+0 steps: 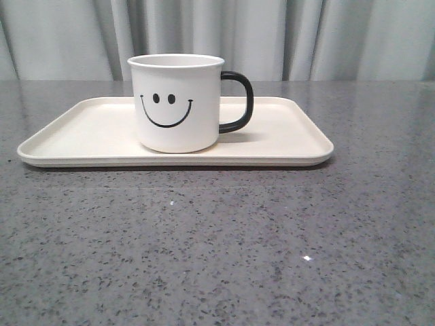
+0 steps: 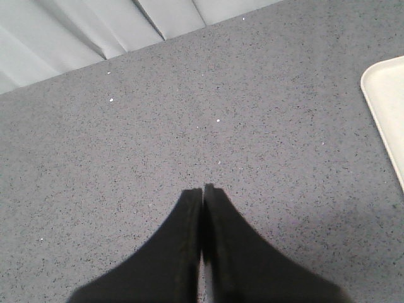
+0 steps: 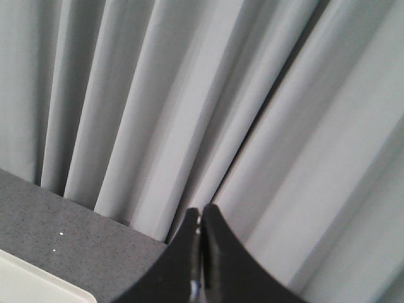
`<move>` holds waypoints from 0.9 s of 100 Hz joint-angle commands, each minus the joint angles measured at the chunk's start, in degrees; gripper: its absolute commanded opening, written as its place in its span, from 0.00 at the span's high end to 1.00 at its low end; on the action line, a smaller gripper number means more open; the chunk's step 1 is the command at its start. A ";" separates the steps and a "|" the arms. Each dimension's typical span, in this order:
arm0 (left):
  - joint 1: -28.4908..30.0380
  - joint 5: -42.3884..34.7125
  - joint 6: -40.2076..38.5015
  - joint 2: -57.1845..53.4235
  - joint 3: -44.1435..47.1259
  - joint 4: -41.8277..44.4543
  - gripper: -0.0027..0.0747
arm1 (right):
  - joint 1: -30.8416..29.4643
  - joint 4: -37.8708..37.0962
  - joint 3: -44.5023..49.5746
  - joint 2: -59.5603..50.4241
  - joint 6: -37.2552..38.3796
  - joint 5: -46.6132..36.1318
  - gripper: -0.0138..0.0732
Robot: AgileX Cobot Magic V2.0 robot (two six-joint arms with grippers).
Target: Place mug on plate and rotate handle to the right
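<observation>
The white mug (image 1: 178,102) with a black smiley face stands upright on the cream plate (image 1: 285,139) in the front view, a little left of the plate's middle. Its black handle (image 1: 238,102) points to the right. Neither gripper shows in the front view. My left gripper (image 2: 202,188) is shut and empty over bare table, with a corner of the plate (image 2: 386,107) off to one side. My right gripper (image 3: 201,210) is also shut and empty, raised and facing the curtain, with a plate corner (image 3: 35,285) at the picture's edge.
The plate lies on a grey speckled table (image 1: 217,244). A pale grey pleated curtain (image 1: 272,34) hangs behind the table's far edge.
</observation>
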 commanded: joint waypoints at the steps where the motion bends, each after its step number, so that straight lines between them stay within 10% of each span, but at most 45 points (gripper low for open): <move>1: 0.11 -3.35 -1.23 -0.37 -1.39 0.13 0.99 | -0.46 -1.06 7.47 -4.33 1.07 -8.71 0.98; 34: 0.11 -5.42 -1.23 -0.37 -1.39 -2.28 0.99 | -0.47 -3.75 28.03 -18.55 1.39 -22.45 0.98; 90: 0.11 -6.39 -1.23 -0.37 -1.39 -2.52 0.99 | -0.47 -3.81 29.48 -20.72 1.34 -22.22 0.98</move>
